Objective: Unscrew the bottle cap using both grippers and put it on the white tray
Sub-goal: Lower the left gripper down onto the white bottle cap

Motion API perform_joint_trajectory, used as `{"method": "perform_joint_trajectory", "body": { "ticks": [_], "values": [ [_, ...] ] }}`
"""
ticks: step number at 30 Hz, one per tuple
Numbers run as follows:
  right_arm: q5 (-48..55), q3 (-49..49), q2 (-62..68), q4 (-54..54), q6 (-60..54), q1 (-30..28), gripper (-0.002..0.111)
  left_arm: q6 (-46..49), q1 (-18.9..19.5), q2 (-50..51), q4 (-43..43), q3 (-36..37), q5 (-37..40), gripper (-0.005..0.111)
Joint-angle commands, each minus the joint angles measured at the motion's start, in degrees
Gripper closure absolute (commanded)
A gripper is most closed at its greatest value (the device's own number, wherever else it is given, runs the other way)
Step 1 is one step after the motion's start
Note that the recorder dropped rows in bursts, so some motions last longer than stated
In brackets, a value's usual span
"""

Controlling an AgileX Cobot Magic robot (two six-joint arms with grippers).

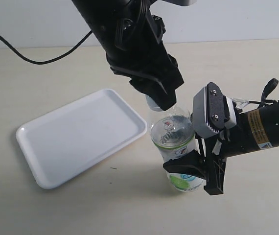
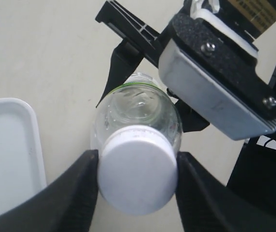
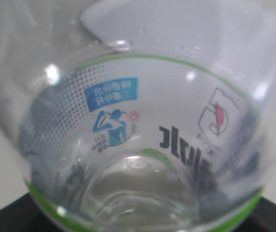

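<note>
– While your two arms are on the bottle, first entry: where is the cap, and what has hold of it?

– Entry 1. The bottle cap (image 2: 137, 169) sits at the top of the bottle (image 1: 177, 139), not on the white tray (image 1: 76, 142). Your left gripper (image 1: 158, 101) comes down from above and is clenched on the cap. In your left wrist view its black fingers (image 2: 72, 191) press the cap's side, one on each side, with no gap seen. The neck is hidden under the cap, so you cannot read whether the thread is engaged.

– And your other arm?

– Entry 2. Your right gripper (image 1: 199, 172) reaches in low from the right and grasps the bottle around its green-and-white label. One finger crosses the front of the label and the other is behind the bottle. The grey-white block (image 1: 210, 111) sits above the fingers, beside the bottle's shoulder. Your right wrist view is filled by the clear wall and the label print, with dark finger edges at two corners.

– Bottle attitude? Tray?

– Entry 3. The base is off the table (image 1: 257, 210) and the top leans toward the tray. The tray lies flat, just beside the bottle on the left of your exterior view, apart from it. A black cable (image 1: 32, 59) runs over the table at the far left, well apart from the bottle.
</note>
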Motion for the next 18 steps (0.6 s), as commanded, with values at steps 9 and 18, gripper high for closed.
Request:
{"method": "perform_joint_trajectory", "body": {
  "ticks": [9,18],
  "values": [
    [-1.4,-0.6,-0.2,0.5,0.0,0.1,0.108,-15.7,-0.1,-0.3,0.4,-0.3,-3.8,0.107],
    [-1.4,-0.6,-0.2,0.5,-1.7,0.1,0.108,-29.8,-0.1,-0.3,6.6,-0.3,-3.8,0.107]
  ]
}}
